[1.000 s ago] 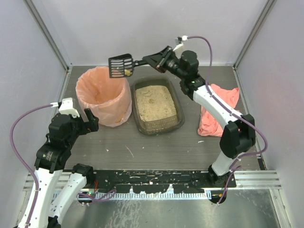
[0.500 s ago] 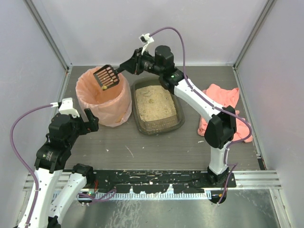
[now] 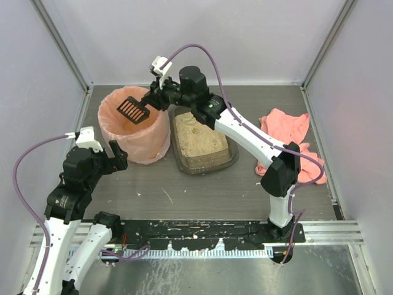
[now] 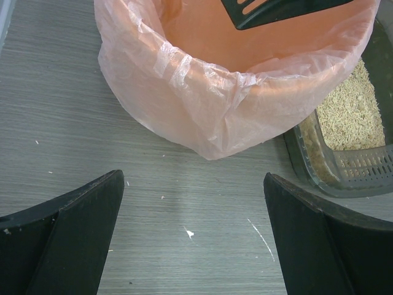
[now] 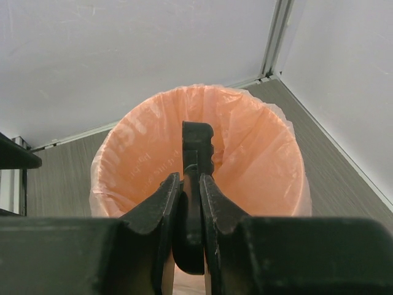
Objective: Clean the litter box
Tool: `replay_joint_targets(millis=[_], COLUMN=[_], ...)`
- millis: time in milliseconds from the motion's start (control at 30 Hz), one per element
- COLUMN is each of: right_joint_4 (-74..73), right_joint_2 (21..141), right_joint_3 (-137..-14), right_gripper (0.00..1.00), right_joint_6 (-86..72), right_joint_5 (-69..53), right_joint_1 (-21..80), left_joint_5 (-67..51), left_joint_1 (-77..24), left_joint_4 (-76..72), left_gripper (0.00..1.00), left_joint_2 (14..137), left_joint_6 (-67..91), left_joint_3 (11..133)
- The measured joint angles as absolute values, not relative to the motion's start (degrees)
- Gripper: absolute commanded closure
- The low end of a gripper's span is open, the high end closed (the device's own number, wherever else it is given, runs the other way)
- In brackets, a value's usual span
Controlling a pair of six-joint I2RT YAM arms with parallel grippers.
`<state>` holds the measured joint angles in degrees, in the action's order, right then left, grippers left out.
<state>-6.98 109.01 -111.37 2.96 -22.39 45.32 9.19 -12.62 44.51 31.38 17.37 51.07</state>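
The litter box (image 3: 204,165) sits toward the far edge of the table, about mid-width, just beside the bin (image 3: 132,140) on its left. It looks like stiff, smooth plastic, shallow and light in itself, but the bed of loose litter (image 3: 199,136) should give it weight and will slide if it is tipped. I'd say the flared rim on a long side is the place to take it, kept level. The right claw (image 5: 189,184) is clamped tight on the handle of the slotted scoop (image 3: 132,109), whose blade hangs over the bin's mouth; it seems a light, rigid tool, and that end grip leaves it free to swing. The left claw (image 4: 191,178) waits spread wide near the bin's near side, holding nothing. A pink cloth (image 3: 285,132) lies bunched by the right edge. From above I can see that nothing lies on the blade, though the right wrist sees the scoop edge-on. The bin's bottom is out of sight, the right arm covers the box's far end, and a lump or two in the litter is too small to judge.
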Motion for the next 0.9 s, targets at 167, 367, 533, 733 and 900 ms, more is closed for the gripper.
replay_joint_targets(millis=[167,367,533,733,900], right_joint_4=[-6.9,-5.0,-3.4,-0.4,0.9], right_joint_2=[108.6,106.7,103.9,96.0,83.7], right_joint_3=[-110.6,-107.3,-105.9,-101.0,-89.9], right_gripper=[0.99,0.99,0.99,0.99,0.99], right_joint_6=[3.3,-0.8,-6.7,-11.4,-11.6], right_joint_5=[-21.2,-17.8,-15.9,-12.5,-6.4], right_joint_1=[45.0,44.8,44.8,44.8,44.0], left_joint_5=[9.2,9.5,9.5,9.8,10.2], left_joint_1=[-12.6,-12.6,-12.6,-12.6,-12.6], left_joint_4=[44.5,44.5,44.5,44.5,44.5], left_gripper=[0.02,0.02,0.02,0.02,0.02], left_joint_2=[31.4,31.4,31.4,31.4,31.3], left_joint_6=[17.4,17.4,17.4,17.4,17.4], left_joint_3=[51.1,51.1,51.1,51.1,51.1])
